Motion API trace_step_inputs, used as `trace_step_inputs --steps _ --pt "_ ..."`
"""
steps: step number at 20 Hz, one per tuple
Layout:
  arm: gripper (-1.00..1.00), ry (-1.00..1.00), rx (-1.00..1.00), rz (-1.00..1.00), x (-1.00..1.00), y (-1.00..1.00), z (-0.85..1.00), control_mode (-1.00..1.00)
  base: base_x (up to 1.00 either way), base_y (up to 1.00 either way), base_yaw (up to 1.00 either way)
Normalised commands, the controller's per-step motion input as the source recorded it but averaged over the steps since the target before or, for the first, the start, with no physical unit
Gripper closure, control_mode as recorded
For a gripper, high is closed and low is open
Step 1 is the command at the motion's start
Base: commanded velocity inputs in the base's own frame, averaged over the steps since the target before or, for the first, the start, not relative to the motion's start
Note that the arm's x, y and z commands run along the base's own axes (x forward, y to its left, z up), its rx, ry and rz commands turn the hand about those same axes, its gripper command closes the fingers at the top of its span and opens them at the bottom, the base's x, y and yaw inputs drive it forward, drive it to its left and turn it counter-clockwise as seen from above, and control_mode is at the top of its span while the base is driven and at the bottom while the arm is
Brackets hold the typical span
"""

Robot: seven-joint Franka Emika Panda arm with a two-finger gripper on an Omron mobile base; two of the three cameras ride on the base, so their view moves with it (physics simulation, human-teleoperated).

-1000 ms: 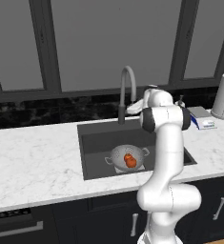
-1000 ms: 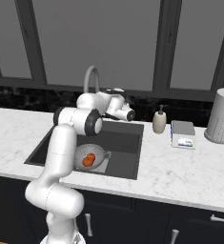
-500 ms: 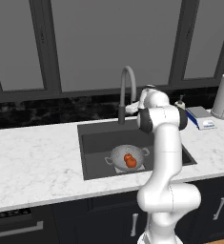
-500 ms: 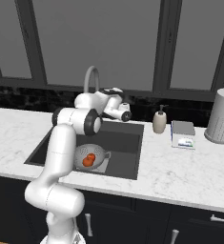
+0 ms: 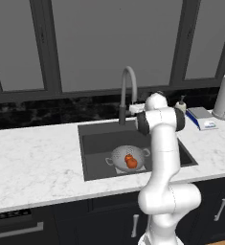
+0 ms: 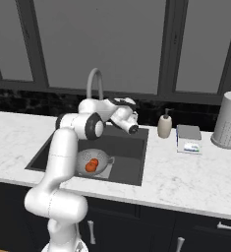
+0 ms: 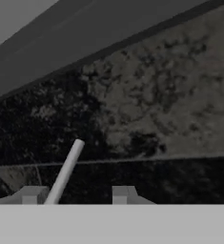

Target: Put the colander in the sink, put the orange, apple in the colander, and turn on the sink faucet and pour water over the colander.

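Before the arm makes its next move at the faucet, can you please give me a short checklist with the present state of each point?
1. Colander sits in the sink: ok.
2. Fruit lies inside the colander: ok, orange-red pieces show there; which is the apple, cannot tell.
3. Gripper is up by the sink faucet, above the basin: ok.
4. Faucet lever stands between the gripper's fingers: ok; contact cannot tell.
5. Spout is over the colander: cannot tell.
6. Water is running: not ok, no stream shows.

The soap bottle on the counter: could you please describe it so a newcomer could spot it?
Start at the sink and go right along the marble counter. The soap bottle stands first, beige with a pump top; the flat scale and tall white canister lie further right.
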Motion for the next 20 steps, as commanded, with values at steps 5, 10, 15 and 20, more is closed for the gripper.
trace_step_inputs --steps 5,10,15,20 --pt "1.00 0.34 0.00 -0.69 0.00 -0.93 -0.43 -1.00 0.00 0.00 0.00" --pt "1.00 0.36 0.00 -0.66 0.00 -0.94 -0.47 -1.00 0.00 0.00 0.00" --pt "1.00 0.17 0.06 -0.50 -0.25 -0.26 0.47 -1.00 0.00 0.00 0.00" --pt "1.00 0.05 0.13 -0.30 -0.48 0.00 1.00 -1.00 0.00 0.00 0.00"
